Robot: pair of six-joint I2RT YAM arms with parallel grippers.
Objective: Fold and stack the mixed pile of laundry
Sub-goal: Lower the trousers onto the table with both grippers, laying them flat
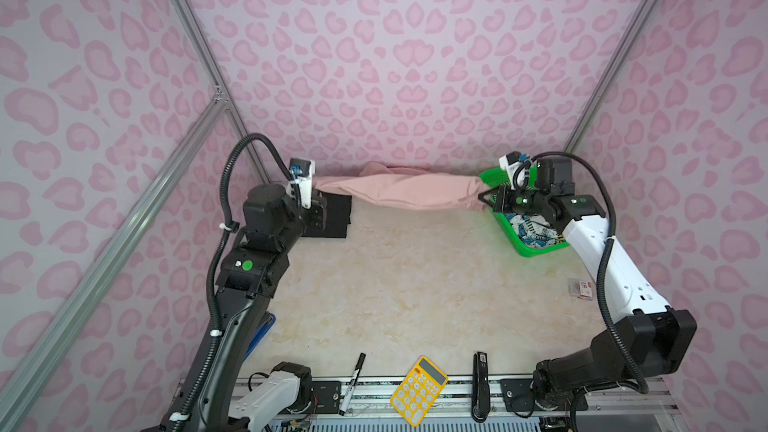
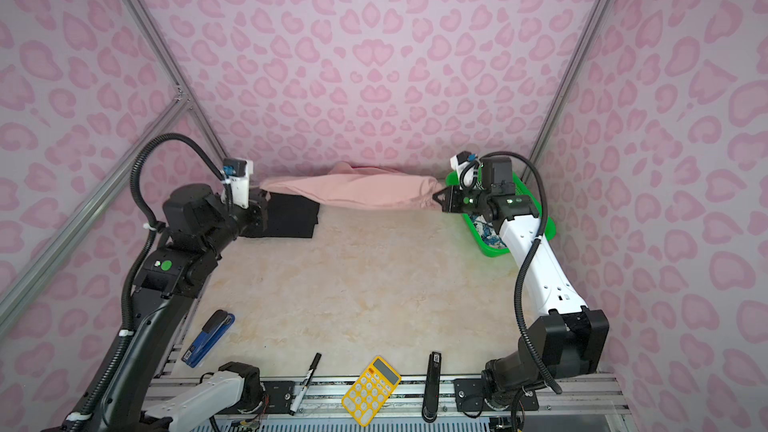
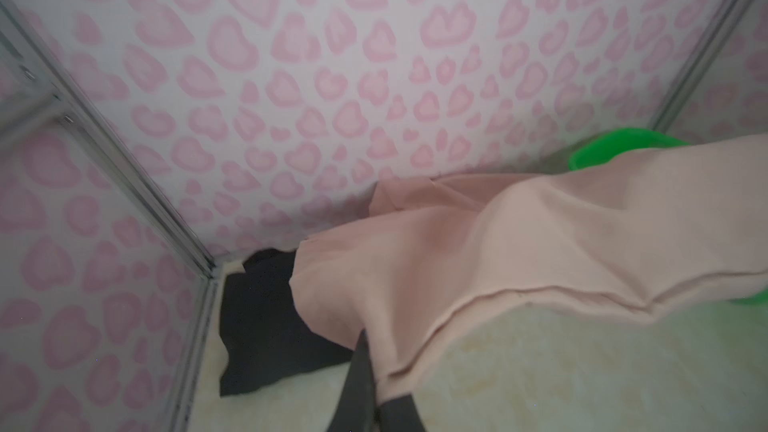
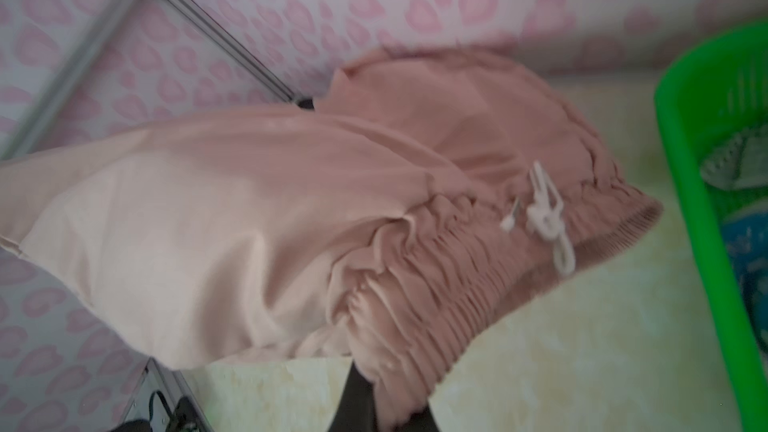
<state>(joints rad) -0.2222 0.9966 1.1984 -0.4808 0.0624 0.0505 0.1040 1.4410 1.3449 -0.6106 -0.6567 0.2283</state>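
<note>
The left pincer (image 3: 374,388) is clenched on a hemmed leg edge of the pink shorts (image 1: 407,193). The right pincer (image 1: 484,197) is clenched on the gathered waistband (image 4: 457,284) at the other end. The shorts are held stretched between the two across the upper middle of both top views, close to the back wall. They appear to be lifted off the counter (image 1: 415,292), and a slight sag is seen mid-span.

The cloth is judged light, soft and limp, so no shape will be kept once it is let go. Hems and the thick elastic waistband are judged the surest places to be gripped. The white cord (image 4: 548,218) hangs loose and could be snagged.

A black garment (image 1: 334,218) lies flat on the counter under the left end, at the middle left of the frame. At the right, a green basket (image 1: 536,250) is seen, and a blue-white printed piece (image 1: 528,228) is left inside it. A black-and-white striped piece also shows inside, partly hidden by the right arm.
</note>
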